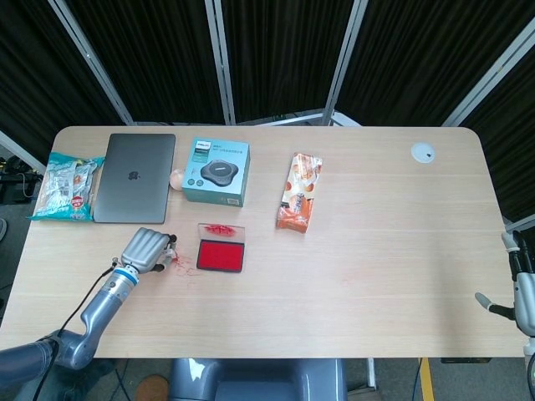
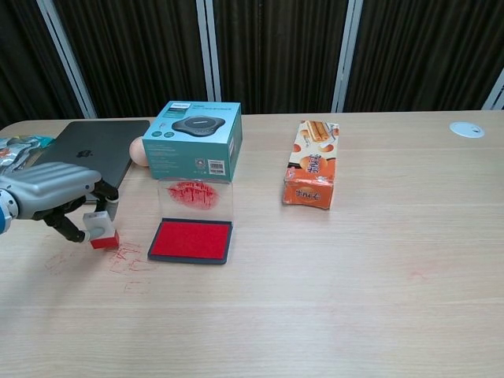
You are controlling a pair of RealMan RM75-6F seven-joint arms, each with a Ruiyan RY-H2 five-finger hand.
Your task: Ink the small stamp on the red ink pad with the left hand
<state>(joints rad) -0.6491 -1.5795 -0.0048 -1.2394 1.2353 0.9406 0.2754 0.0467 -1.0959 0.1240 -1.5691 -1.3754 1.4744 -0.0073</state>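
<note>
The grey metal left hand [image 2: 53, 197] holds the small stamp with a pale body and red base [image 2: 101, 229] pinched between its dark fingertips, and the stamp's red base is on or just above the light wooden surface [image 2: 339, 283]; which one I cannot tell. The stamp is at about 9 o'clock from the flat red ink pad in its dark tray [image 2: 191, 240], near it but apart, and faint red print marks [image 2: 126, 264] lie on the surface between them. The pad's clear lid [image 2: 195, 199], smeared with red, stands up at the pad's 12 o'clock edge. In the head view the left hand [image 1: 144, 250] is at 9 o'clock from the pad [image 1: 221, 255] as well. Of the right hand [image 1: 520, 288] only a small part shows at the 3 o'clock edge of the head view, off the surface, and I cannot tell how its fingers lie.
</note>
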